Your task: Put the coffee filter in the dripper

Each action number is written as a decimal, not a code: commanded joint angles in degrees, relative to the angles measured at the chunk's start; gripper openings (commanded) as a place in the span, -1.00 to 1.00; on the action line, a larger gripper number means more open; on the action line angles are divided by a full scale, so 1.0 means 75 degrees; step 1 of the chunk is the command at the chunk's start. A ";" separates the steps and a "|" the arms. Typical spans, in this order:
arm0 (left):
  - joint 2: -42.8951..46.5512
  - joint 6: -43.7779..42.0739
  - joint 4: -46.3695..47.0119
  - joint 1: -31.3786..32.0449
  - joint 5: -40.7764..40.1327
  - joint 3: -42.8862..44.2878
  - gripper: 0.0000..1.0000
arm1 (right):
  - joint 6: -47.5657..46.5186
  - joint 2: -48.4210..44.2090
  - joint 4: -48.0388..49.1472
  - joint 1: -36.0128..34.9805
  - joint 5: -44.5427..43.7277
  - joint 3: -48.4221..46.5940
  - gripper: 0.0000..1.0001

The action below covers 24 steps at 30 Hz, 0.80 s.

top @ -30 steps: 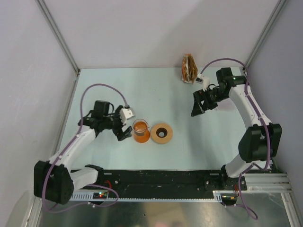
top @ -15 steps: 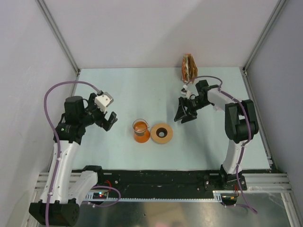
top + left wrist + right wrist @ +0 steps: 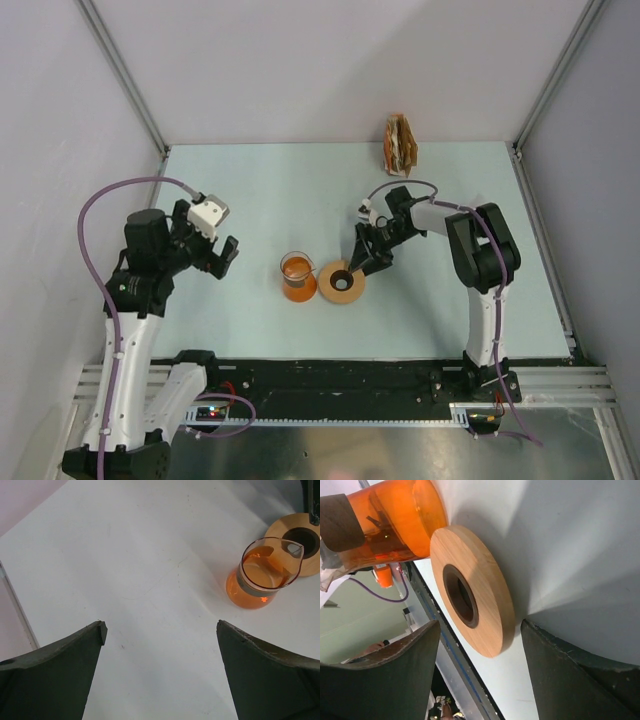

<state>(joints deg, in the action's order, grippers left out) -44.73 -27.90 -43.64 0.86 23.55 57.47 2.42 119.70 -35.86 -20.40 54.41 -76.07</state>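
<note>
The top camera looks steeply down from above and behind the arm bases (image 3: 330,385), taking in the whole worktop (image 3: 250,190). The left wrist camera sits high, looking down past its own jaws from well away; the beaker (image 3: 262,575) and dripper (image 3: 312,562) lie at its upper right. The right wrist camera is low, rolled sideways and very near the same beaker (image 3: 390,525) and dripper (image 3: 485,590). All three views share that pair.

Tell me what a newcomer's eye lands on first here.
The beaker of orange liquid in the middle stands out, beside a tan ring with a dark centre hole. The right gripper hangs open at that ring's far-right edge. A bundle of brown papers stands far back, right of centre.
</note>
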 commanded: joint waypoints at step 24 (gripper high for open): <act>-0.0598 0.0407 -0.0094 -0.0068 0.0650 0.0710 0.97 | -0.0303 -0.2028 -0.0355 0.1522 0.1889 0.0779 -1.00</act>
<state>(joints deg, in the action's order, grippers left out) -46.83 -28.36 -44.58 0.86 26.22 57.93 -0.23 112.97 -36.45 -10.94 62.52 -69.78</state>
